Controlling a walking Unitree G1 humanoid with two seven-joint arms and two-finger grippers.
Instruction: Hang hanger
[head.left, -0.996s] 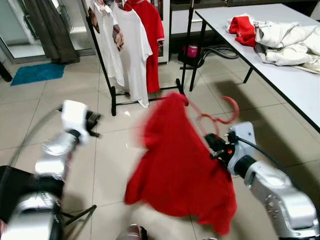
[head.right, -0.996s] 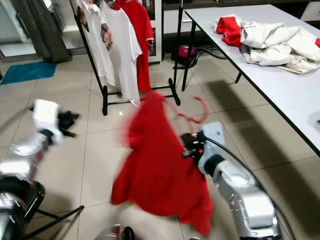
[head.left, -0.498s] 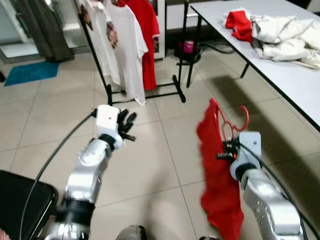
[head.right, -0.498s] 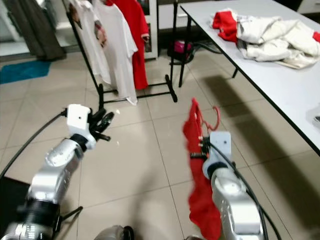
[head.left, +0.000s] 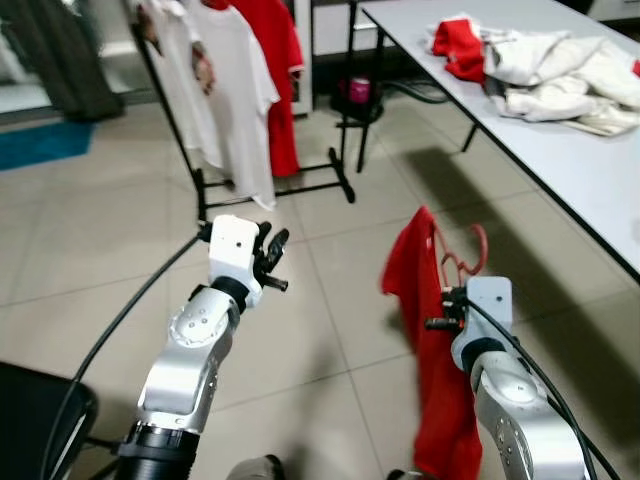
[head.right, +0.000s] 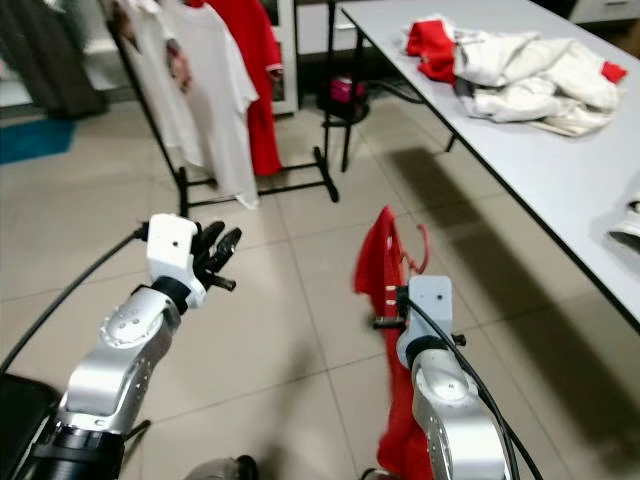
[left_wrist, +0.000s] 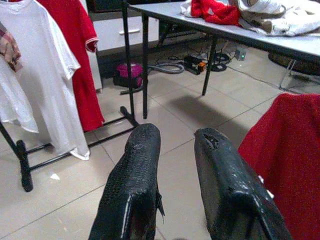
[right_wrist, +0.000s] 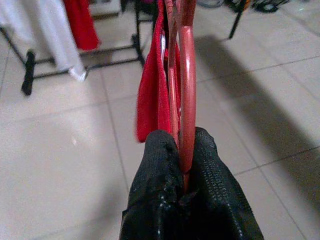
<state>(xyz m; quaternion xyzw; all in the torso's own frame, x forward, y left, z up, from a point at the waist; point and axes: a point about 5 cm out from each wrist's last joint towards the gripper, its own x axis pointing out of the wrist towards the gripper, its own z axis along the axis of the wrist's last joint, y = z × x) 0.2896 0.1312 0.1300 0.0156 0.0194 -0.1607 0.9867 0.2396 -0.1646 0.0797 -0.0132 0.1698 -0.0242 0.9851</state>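
A red hanger (head.left: 465, 258) carries a red shirt (head.left: 425, 340) that hangs edge-on over the tiled floor at the right. My right gripper (right_wrist: 179, 140) is shut on the hanger's lower part, and the hook (head.left: 481, 238) points up and away. My left gripper (head.left: 272, 256) is raised at the centre left, open, with nothing between its fingers (left_wrist: 142, 165). Ahead stands a black clothes rack (head.left: 272, 192) holding white shirts (head.left: 235, 90) and another red shirt (head.left: 272, 70). The rack is about a metre beyond both grippers.
A grey table (head.left: 570, 150) runs along the right with a pile of white and red clothes (head.left: 530, 70) on it. A pink object (head.left: 358, 92) and cables lie under its far end. A black chair (head.left: 30, 420) sits at lower left, a blue mat (head.left: 40, 140) at far left.
The red shirt has swung from spread wide to hanging narrow under the hanger. My left arm has come forward and up towards the middle. The camera has shifted.
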